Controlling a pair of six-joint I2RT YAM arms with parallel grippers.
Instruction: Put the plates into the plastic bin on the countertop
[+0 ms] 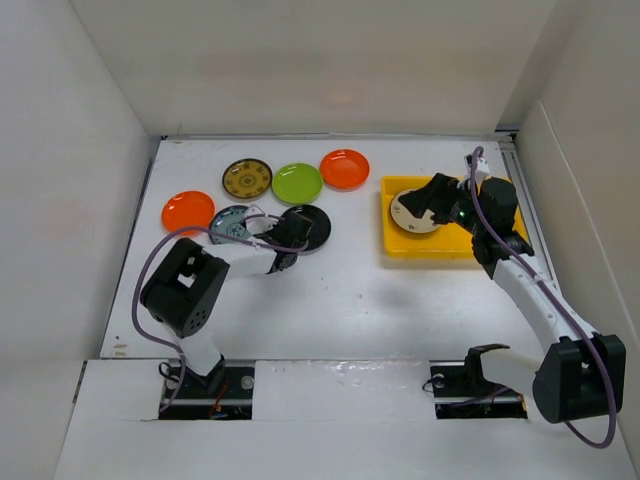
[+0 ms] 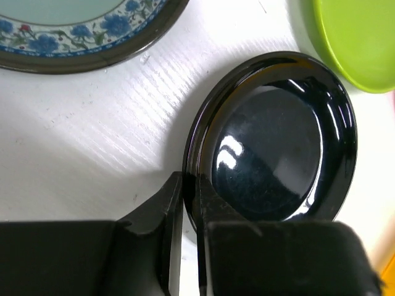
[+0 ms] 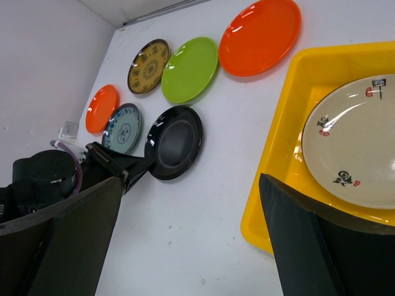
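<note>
Seen from the top camera, the left gripper (image 2: 190,185) is closed tight on the rim of the glossy black round plate (image 2: 278,135), one finger on the inner face of the rim and the other on its outer edge, gripping at the plate's 7 o'clock edge in the left wrist view. Whether the plate is clear of the flat white countertop (image 1: 350,290) cannot be told.

The black plate sits just left of the countertop's centre. Around it lie:
- the teal flower-patterned plate (image 1: 230,222), just beside it at 9 o'clock
- the lime green plate (image 1: 297,183), near it at 12 o'clock
- the dark plate with gold pattern (image 1: 247,179), at 11 o'clock
- one orange plate (image 1: 345,169), at 1 o'clock
- a second orange plate (image 1: 188,211), at the far 9 o'clock side, beyond the teal one

The shallow bright yellow plastic bin (image 1: 400,245) stands at the countertop's 3 o'clock side. The cream plate with dark and red markings (image 3: 352,142) lies flat inside it. The right gripper (image 1: 440,195) hangs above this plate with its fingers spread wide, holding nothing.
</note>
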